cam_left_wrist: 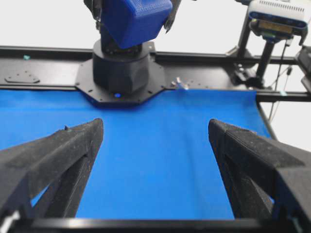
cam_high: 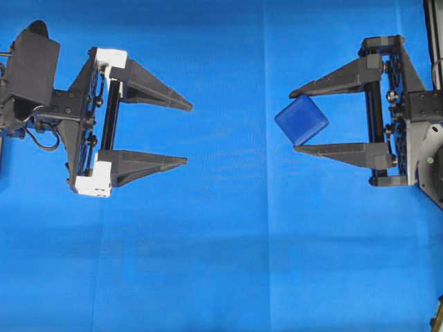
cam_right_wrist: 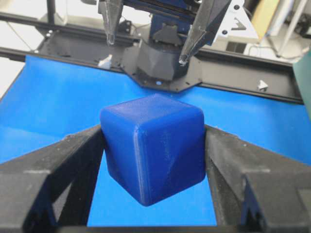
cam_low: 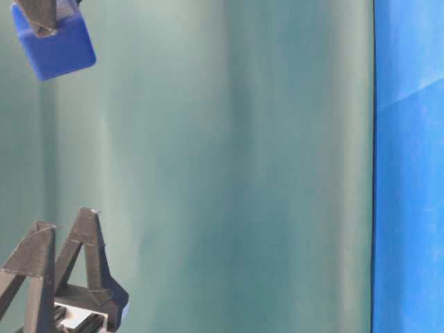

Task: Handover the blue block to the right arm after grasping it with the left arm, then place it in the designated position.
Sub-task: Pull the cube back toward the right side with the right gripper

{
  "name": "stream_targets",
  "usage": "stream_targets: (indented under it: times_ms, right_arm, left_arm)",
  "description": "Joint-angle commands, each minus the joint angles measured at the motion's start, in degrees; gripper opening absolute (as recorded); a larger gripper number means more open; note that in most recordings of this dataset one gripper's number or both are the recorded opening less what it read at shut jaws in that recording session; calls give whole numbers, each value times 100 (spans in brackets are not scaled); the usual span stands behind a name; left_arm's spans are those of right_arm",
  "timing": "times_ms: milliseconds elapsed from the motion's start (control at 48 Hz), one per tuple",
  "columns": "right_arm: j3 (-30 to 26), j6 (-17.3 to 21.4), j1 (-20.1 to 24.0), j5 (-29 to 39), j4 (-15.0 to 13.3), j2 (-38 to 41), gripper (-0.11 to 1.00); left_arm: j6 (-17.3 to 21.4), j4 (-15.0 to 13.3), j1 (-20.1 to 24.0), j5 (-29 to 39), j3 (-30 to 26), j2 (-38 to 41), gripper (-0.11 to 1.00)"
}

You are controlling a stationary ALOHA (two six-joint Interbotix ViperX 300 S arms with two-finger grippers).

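Note:
The blue block (cam_high: 302, 120) (cam_right_wrist: 153, 145) is a dark-blue cube, tilted, pinched between the two black fingers of my right gripper (cam_high: 296, 119) (cam_right_wrist: 154, 133), which is shut on it above the cloth on the right. It also shows at the top of the left wrist view as the blue block (cam_left_wrist: 133, 20) and in the table-level view as the blue block (cam_low: 55, 43). My left gripper (cam_high: 189, 134) (cam_left_wrist: 155, 127), with white brackets, is open and empty on the left, pointing at the block from a clear gap away.
A bright blue cloth (cam_high: 228, 256) covers the table. The right arm's black base (cam_left_wrist: 120, 73) and the left arm's base (cam_right_wrist: 163, 63) stand at the cloth's ends. A camera on a stand (cam_left_wrist: 277, 17) is at the far right.

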Motion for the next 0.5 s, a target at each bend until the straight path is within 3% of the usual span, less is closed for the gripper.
stream_targets:
  times_ms: [0, 480]
  right_arm:
    - [-79, 9, 9, -9, 18, -26, 47]
    - [-79, 18, 9, 53, 18, -26, 47]
  left_arm:
    - [-18, 9, -26, -26, -105, -53, 93]
    - [-18, 9, -35, -26, -105, -53, 93]
